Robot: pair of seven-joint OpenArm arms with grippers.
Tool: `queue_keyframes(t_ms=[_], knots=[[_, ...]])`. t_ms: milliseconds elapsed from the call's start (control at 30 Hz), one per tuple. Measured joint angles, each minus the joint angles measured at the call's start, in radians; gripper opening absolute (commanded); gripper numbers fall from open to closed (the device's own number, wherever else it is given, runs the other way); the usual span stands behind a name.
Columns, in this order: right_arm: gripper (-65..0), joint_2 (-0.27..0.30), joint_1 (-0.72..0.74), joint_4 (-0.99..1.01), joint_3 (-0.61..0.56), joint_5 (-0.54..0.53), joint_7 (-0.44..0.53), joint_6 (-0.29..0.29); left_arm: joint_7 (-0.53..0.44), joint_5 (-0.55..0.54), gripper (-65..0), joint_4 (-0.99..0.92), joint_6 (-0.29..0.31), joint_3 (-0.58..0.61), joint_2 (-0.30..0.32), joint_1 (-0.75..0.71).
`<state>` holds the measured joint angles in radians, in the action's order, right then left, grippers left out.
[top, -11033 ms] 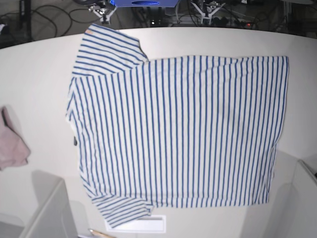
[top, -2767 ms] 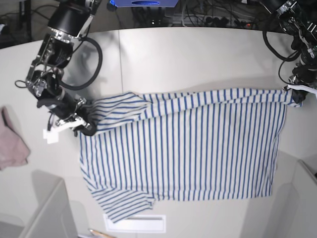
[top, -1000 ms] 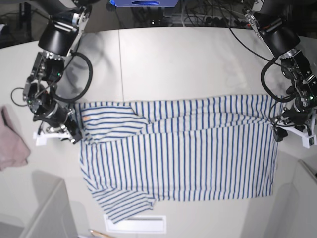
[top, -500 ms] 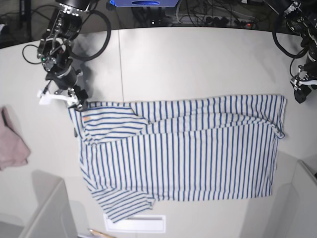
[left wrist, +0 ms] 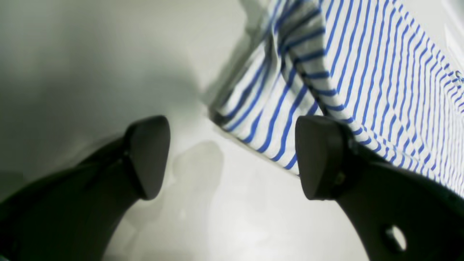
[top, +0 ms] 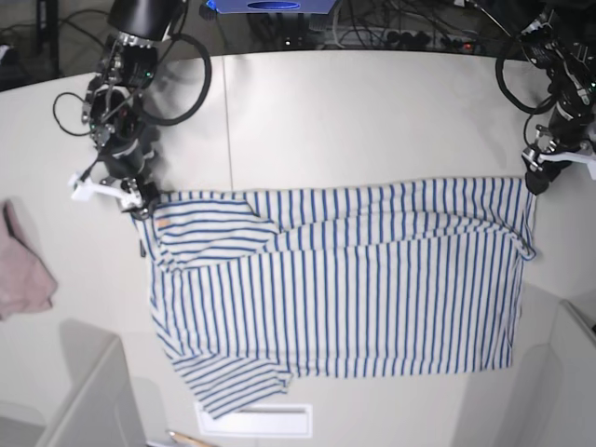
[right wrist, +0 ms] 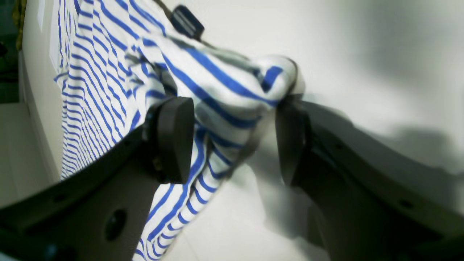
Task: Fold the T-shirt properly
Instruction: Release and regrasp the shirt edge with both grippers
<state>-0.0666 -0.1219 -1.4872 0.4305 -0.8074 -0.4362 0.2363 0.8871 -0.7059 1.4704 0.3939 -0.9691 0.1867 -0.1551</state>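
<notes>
1. Judging from how things lie, we have one fold laid: the shirt (top: 345, 279) is flat on the table (top: 372, 112), its far edge doubled toward the middle, and it stretches between our two claws.
2. Our left claw (left wrist: 232, 156) stands wide with nothing in it; the shirt's corner lies just ahead of its tips and beside the right-hand finger. If we draw away low, that finger could catch the hem and drag the fold open.
3. Our right claw (right wrist: 232, 141) is also parted, but a bunched lump of shirt sits between its fingers and seems to touch the right-hand one (right wrist: 290, 137). We cannot tell whether it is fully free. Lifting now could carry that corner up and spoil the fold.
4. The black tag (right wrist: 186, 21) lies just beyond the right claw; a snag there would twist the neck.
5. The near sleeve is not yet folded. Gripping only the top layer next would skew the stripes and leave a crooked edge.
6. The pink cloth (top: 23, 270) lies off to the side of the right claw, well apart; a wide swing might sweep it.
</notes>
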Motion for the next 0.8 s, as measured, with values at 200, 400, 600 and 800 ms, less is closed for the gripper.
queue_keyframes(t_ms=[200, 400, 600, 800], knots=[[-32.6, 0.0, 0.023, 0.03, 0.002, -0.001, 0.01, -0.006, -0.002, 0.006, -13.5, -0.078, -0.001, -0.005, 0.005, 0.063], [-39.3, 0.0, 0.021, 0.037, 0.002, 0.0, 0.014, -0.008, -0.026, -0.002, -13.5, -0.186, -0.004, 0.034, 0.016, 0.092], [-39.6, 0.0, 0.021, 0.036, -0.002, -0.002, 0.011, -0.008, -0.177, -0.02, -13.5, -0.274, 0.007, 0.173, 0.036, 0.115], [-39.9, 0.0, 0.018, 0.036, 0.0, -0.002, 0.01, -0.008, -0.218, -0.029, -23.7, -0.304, 0.01, 0.205, 0.046, 0.116]])
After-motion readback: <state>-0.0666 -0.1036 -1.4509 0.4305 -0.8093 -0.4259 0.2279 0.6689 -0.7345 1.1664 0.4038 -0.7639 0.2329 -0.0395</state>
